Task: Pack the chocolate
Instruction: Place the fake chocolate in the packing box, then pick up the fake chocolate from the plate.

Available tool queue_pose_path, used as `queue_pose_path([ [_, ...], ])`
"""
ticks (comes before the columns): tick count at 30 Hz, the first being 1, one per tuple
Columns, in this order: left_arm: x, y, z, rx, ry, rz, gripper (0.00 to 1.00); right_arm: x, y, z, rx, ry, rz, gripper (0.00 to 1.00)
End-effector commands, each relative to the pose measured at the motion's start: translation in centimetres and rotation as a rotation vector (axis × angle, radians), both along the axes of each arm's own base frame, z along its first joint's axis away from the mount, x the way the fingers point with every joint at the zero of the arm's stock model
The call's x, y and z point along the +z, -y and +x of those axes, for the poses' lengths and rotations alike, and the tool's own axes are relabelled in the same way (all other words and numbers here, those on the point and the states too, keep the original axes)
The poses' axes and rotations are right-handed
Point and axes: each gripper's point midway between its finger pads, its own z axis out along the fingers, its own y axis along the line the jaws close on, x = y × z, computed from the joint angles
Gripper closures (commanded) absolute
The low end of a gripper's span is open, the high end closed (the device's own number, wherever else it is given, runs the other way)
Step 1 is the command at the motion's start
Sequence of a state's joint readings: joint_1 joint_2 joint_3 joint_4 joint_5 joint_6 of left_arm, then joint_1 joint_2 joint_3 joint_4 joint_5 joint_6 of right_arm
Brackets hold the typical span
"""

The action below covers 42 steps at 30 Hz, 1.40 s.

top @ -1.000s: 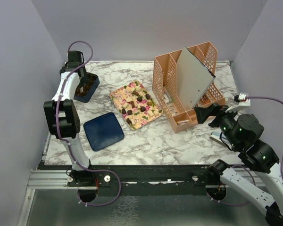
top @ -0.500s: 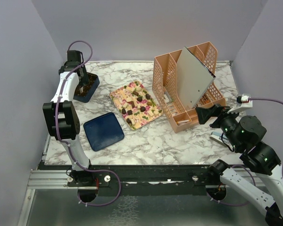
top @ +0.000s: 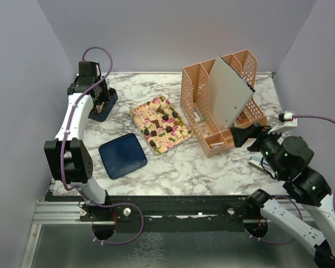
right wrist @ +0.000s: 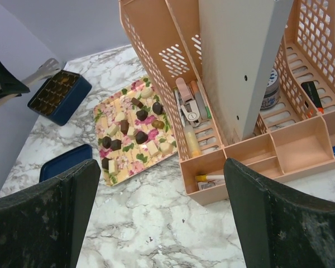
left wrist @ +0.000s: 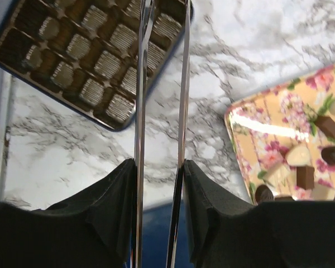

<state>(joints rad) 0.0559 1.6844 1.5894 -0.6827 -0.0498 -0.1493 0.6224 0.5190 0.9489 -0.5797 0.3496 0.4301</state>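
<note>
Within left claw (left wrist: 159, 165), seemingly tongs (left wrist: 139, 123)

Chocolate (right wrist: 140, 135) on tray (right wrist: 135, 162), between box (right wrist: 58, 97) and organizer (right wrist: 156, 50).

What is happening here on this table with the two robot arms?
The left pincer holds metal tongs, and their tips are over the dark blue box at the far left of the table. I cannot tell if the tongs carry a piece. Many chocolates lie on the floral tray in the middle, so the packing is far from done. The box lid lies flat, nearer the arms. The right pincer is open and empty, near the pink desk organizer.
</note>
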Motion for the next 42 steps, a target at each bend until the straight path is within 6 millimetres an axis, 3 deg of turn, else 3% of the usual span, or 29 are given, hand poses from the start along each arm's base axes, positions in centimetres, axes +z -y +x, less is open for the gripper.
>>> queue_pose_path([
  [1, 0.7, 4.6, -2.3, -0.134, 0.008, -0.008, 0.58, -0.1, -0.1, -0.3, 0.012, -0.020, 0.003, 0.03],
  [6, 1.7, 8.2, -4.5, -0.226, 0.014, 0.081, 0.57, -0.4, 0.0, -0.1, -0.001, -0.033, -0.010, 0.03],
  [11, 1.9, 11.4, -6.9, -0.315, 0.017, 0.034, 0.56, -0.3, 0.2, 0.1, -0.019, -0.033, -0.013, 0.03],
  [21, -1.1, 15.7, -11.6, -0.463, -0.069, 0.003, 0.56, -0.7, -0.2, 0.7, -0.026, -0.052, -0.012, 0.04],
  [30, -5.1, 15.6, -14.7, -0.489, -0.170, 0.029, 0.56, -0.8, -0.5, 1.0, -0.021, -0.056, -0.012, 0.04],
  [42, -6.6, 16.0, -15.3, -0.509, -0.182, 0.013, 0.53, -0.7, -0.4, 0.9, -0.020, -0.054, -0.017, 0.04],
])
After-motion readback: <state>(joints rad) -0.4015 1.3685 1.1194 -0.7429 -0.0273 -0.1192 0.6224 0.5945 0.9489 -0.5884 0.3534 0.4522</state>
